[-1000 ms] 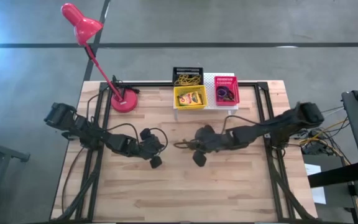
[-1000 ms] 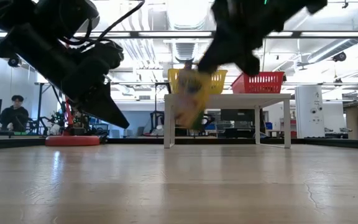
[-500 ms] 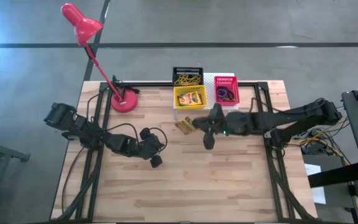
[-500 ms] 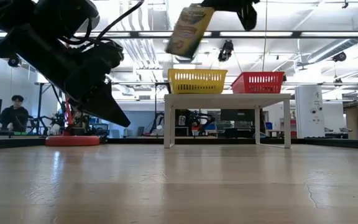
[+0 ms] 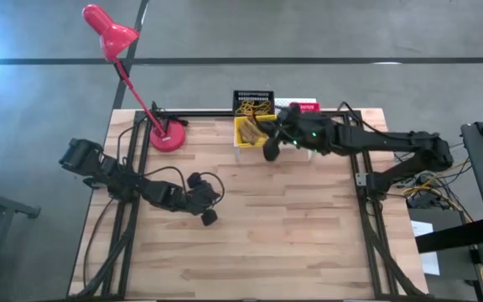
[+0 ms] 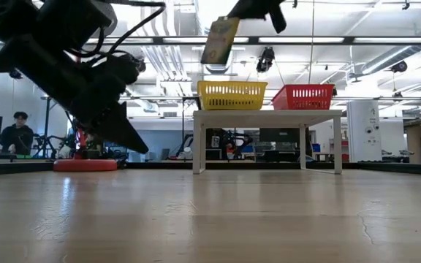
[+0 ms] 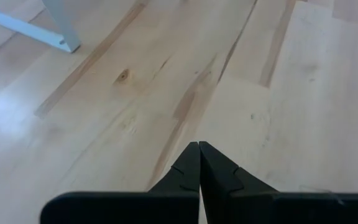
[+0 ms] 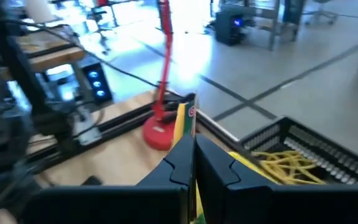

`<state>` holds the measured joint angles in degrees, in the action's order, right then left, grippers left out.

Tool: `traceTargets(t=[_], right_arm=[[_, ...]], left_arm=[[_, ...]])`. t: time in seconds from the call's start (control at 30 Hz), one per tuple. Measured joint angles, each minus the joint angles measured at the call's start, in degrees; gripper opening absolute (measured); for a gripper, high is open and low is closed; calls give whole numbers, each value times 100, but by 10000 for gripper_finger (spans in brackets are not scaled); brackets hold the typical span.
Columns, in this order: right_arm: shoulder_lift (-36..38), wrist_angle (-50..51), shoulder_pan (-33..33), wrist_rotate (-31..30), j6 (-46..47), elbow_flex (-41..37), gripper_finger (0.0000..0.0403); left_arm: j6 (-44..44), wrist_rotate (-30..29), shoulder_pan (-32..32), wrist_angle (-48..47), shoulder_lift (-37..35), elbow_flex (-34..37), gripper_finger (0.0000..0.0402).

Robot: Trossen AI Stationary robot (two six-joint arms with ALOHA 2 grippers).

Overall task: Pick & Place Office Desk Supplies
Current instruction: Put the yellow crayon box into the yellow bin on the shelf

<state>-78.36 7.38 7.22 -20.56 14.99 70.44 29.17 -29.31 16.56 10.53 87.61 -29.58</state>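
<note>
The right tool (image 5: 262,127) pinches a crayon box (image 6: 220,40) high above the yellow basket (image 6: 232,95), long axis near upright, so the drop lies straight below; the left tool (image 5: 210,217), pressed together, idles well off.

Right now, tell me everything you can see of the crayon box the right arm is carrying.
The crayon box is a small, flat yellow-green carton, cardboard by its look, with red printing on one face. It hangs tilted in the air, pinched at its upper end by the right gripper, above the yellow basket on the white riser. Only the gripper touches it.
</note>
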Motion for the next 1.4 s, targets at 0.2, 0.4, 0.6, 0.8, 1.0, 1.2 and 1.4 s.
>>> traceTargets(t=[0.2, 0.4, 0.6, 0.8, 1.0, 1.2, 1.4], right_arm=[[-489, 46, 397, 0, 279, 161, 8], [-893, -6, 540, -4, 595, 307, 8], [-1028, -40, 515, 20, 819, 433, 8], [-995, 347, 491, 68, 1082, 404, 8], [-873, 958, 494, 6, 1115, 398, 8], [-618, 1673, 560, -405, 1104, 398, 8], [-536, 2361, 621, -713, 1166, 399, 8]], left_arm=[[405, -75, 0, 93, 0, 212, 1], [384, -76, 0, 250, 0, 227, 1], [356, -78, 0, 338, -4, 225, 1], [273, -117, 0, 383, -4, 223, 1], [270, -117, -4, 404, -4, 223, 1], [257, -117, -2, 443, -4, 223, 1], [233, -117, -2, 478, -4, 223, 1]])
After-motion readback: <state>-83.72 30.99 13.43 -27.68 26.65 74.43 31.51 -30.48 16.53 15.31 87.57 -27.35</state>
